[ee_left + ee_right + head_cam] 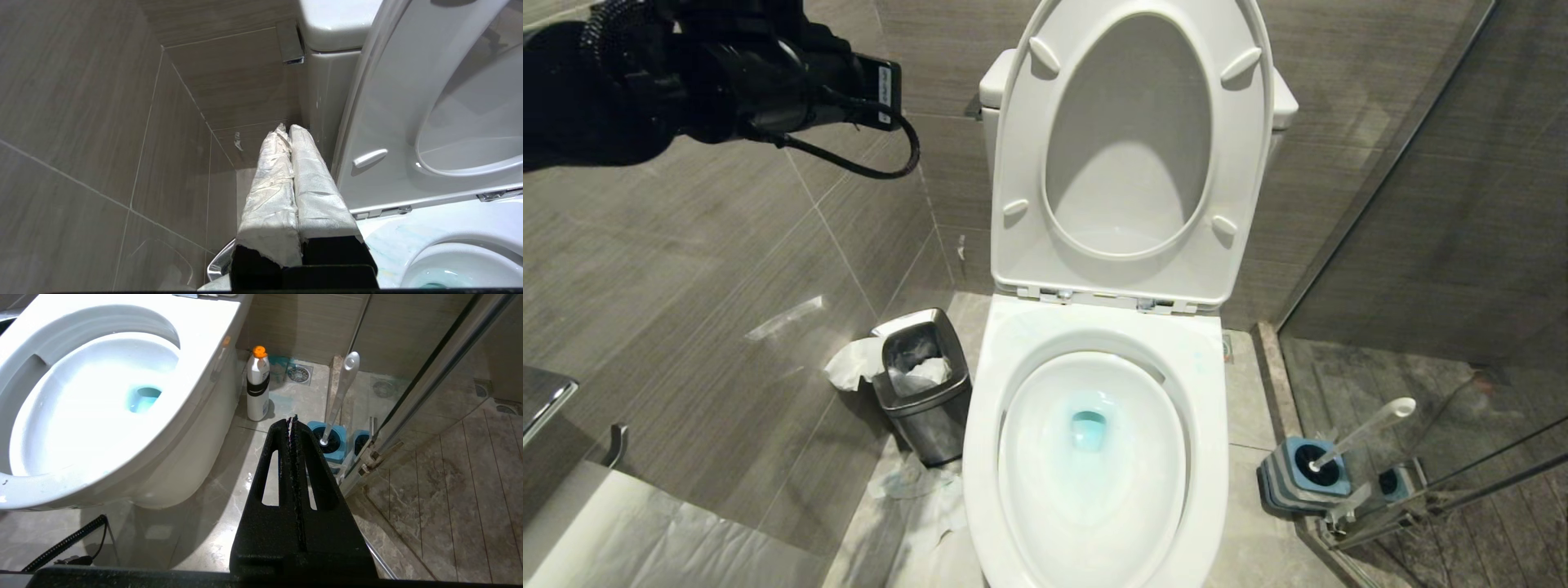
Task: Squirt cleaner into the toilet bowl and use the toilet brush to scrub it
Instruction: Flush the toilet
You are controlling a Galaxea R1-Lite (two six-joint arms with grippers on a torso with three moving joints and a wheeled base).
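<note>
Toilet bowl (1094,457): we found it glossy white, seat and lid (1131,155) raised against the tank (335,24). Cleaner (1088,429): we saw it as a teal-blue tint in the water at the drain, with faint bluish streaks on the rim nearest the hinge.

Toilet brush (1364,433): white handle leaning, rounded tip uppermost, the head sunk in its blue-topped holder (1298,478) on the floor to the right of the bowl, beside the glass shower partition (1437,245). We noted nothing touching it.

Cleaner bottle (258,386): white, with an orange cap and a dark band, standing upright on the floor between the bowl's side and the brush holder; we saw it in the right wrist view only.

Left hand (288,132): fingers (273,179) wrapped in white material, pressed together and empty, held up beside the raised seat near the tiled wall. In the head view we saw only the left arm (686,73), dark, at upper left.

Right hand (293,420): black fingers closed together, holding nothing, well above the floor on the bowl's right, pointing towards the brush holder.

Steel waste bin (923,384): square, to the left of the bowl, with crumpled white paper (854,363) in and beside it.
</note>
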